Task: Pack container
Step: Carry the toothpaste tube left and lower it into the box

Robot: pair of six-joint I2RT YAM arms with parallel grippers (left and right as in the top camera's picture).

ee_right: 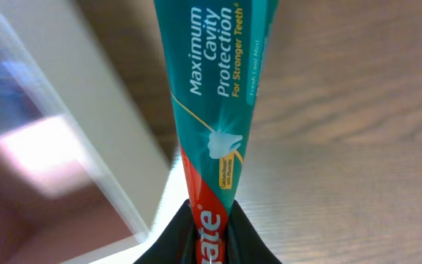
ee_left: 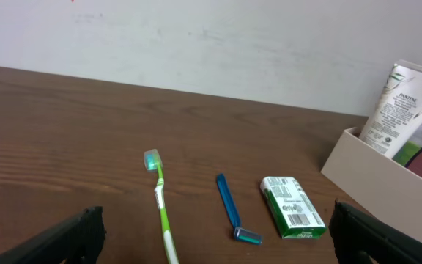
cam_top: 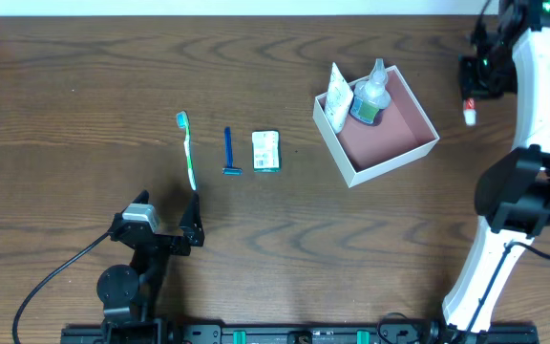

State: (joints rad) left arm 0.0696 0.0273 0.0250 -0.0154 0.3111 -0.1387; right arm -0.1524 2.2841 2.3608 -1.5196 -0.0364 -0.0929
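The container point(cam_top: 404, 153), a shallow white-walled box with a pink inside, sits at the right of the table and holds a white tube point(cam_top: 337, 96) and a clear bottle point(cam_top: 370, 93). My right gripper point(cam_top: 474, 91) is to its right, above the table, shut on a teal and red toothpaste tube point(ee_right: 222, 95); the container's wall point(ee_right: 101, 117) shows at the left of the right wrist view. A green toothbrush point(cam_top: 188, 151), a blue razor point(cam_top: 228, 153) and a green-white box point(cam_top: 266, 151) lie left of centre. My left gripper point(cam_top: 165, 225) is open and empty, near the toothbrush handle.
In the left wrist view the toothbrush point(ee_left: 161, 205), razor point(ee_left: 231, 209) and green-white box point(ee_left: 291, 207) lie ahead between the open fingers, with the container's wall point(ee_left: 376, 180) at the right. A cable runs off the left arm at the front left.
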